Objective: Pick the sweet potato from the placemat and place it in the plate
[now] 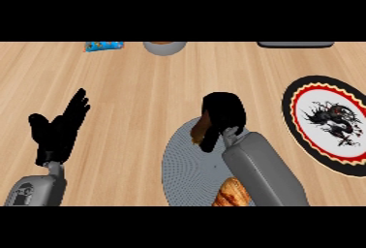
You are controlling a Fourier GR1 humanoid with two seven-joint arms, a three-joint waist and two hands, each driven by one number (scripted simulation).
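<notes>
Head view: right robot hand curled round the sweet potato, over the far edge of the grey placemat (lifted or touching, can't tell). The plate lies to the right on the surface, apart from the mat. Left robot hand rests open at view's left, fingers up. Brown pastry-like item on mat's near edge, beside right forearm.
</notes>
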